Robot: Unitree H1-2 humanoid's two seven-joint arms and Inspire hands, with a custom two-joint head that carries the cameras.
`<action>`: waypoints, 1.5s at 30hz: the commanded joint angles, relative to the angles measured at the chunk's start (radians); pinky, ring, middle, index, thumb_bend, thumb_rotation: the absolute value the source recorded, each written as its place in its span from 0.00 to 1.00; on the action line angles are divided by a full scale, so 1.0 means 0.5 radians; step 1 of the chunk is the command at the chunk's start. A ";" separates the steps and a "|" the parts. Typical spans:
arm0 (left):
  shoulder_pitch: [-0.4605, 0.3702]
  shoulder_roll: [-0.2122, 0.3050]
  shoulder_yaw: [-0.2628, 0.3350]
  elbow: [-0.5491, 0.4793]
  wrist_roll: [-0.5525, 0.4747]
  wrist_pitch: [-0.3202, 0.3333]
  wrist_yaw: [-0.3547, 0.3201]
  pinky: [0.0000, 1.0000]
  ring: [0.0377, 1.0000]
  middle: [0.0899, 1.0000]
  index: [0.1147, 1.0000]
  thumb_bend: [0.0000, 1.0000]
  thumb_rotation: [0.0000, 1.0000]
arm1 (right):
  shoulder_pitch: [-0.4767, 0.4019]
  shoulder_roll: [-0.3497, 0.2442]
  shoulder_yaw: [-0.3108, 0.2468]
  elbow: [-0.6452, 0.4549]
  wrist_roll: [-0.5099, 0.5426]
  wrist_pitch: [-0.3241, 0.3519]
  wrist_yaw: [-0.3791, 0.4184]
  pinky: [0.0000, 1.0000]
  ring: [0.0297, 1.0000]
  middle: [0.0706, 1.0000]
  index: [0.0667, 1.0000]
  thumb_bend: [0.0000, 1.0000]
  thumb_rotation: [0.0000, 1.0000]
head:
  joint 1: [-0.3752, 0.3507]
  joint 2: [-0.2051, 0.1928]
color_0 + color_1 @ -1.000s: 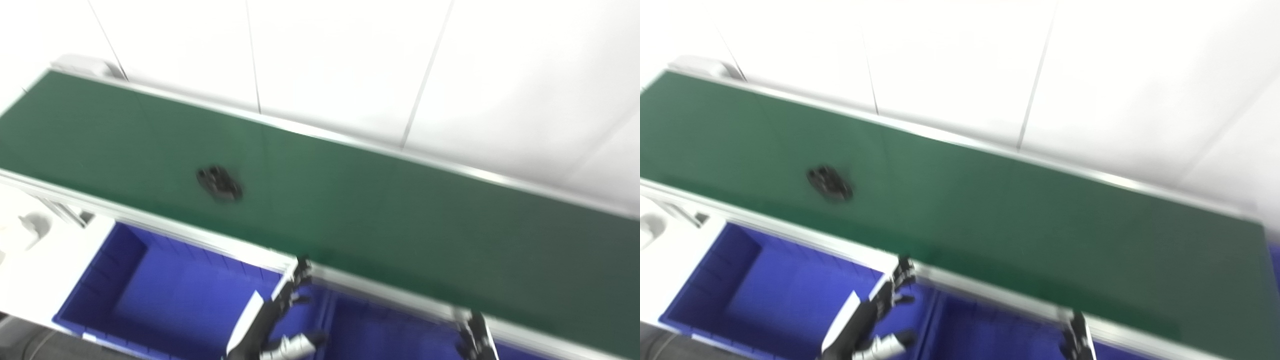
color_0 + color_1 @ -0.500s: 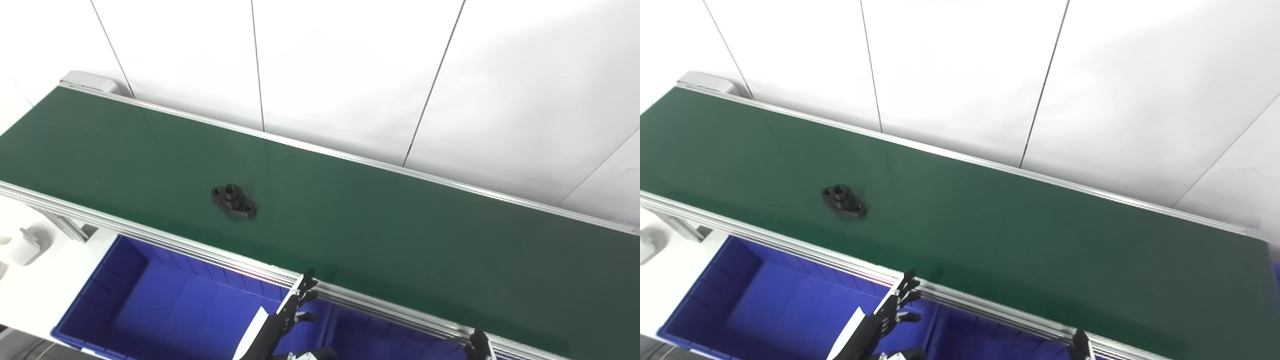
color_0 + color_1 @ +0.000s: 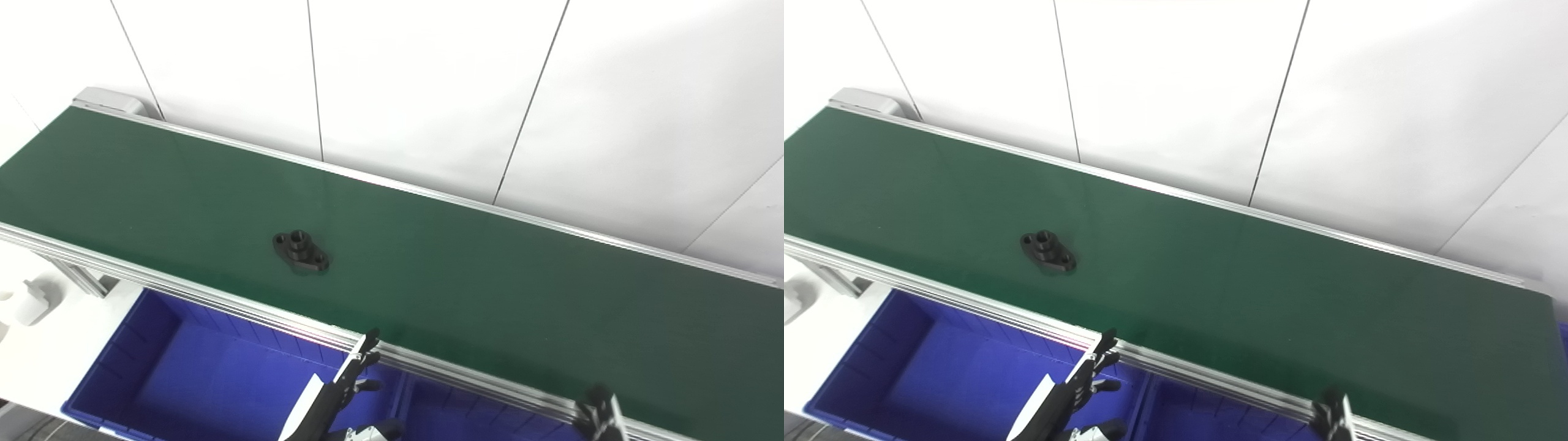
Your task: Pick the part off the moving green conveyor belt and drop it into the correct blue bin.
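A black flanged part with a raised round hub lies flat on the green conveyor belt, left of centre. My left hand hovers open, fingers spread, over the near rail of the belt and the blue bins, well below and right of the part. Of my right hand, just the fingertips poke up at the bottom edge by the near rail; its state is unclear. Neither hand holds anything.
Two blue bins sit below the belt's near rail: a large one at left and another to its right. A white tabletop with a small white object lies at far left. A white panelled wall stands behind the belt.
The camera swung and the blur cleared after the first frame. The part has ridden the belt to the right. My right fingertips have risen slightly.
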 commanded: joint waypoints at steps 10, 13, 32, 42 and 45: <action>0.020 0.073 -0.015 -0.081 0.022 -0.001 -0.010 0.85 0.96 1.00 1.00 0.72 0.80 | -0.615 0.326 0.137 -0.183 -0.646 0.411 -0.073 0.77 0.88 0.95 0.94 0.86 0.56 | -0.025 0.019; 0.014 0.066 -0.024 -0.066 0.044 -0.022 0.002 0.86 0.97 1.00 1.00 0.72 0.81 | -0.773 0.348 0.200 -0.134 -0.821 0.546 -0.063 0.74 0.85 0.93 0.91 0.90 0.54 | -0.033 0.022; -0.025 0.028 -0.073 -0.074 0.038 0.040 0.002 0.87 0.97 1.00 1.00 0.73 0.83 | -1.550 0.256 0.706 0.457 -1.911 1.027 -0.058 0.61 0.77 0.84 0.88 0.98 0.49 | -0.032 0.042; -0.041 0.005 -0.095 -0.073 0.033 0.057 0.009 0.87 0.98 1.00 1.00 0.73 0.84 | -1.734 0.306 0.863 0.756 -2.120 1.085 -0.091 0.59 0.75 0.82 0.85 0.98 0.49 | -0.006 0.049; -0.046 0.001 -0.100 -0.072 0.034 0.070 0.006 0.87 0.97 1.00 1.00 0.74 0.84 | -1.789 0.314 0.939 0.884 -2.193 1.087 -0.141 0.59 0.74 0.81 0.85 0.99 0.49 | 0.009 0.048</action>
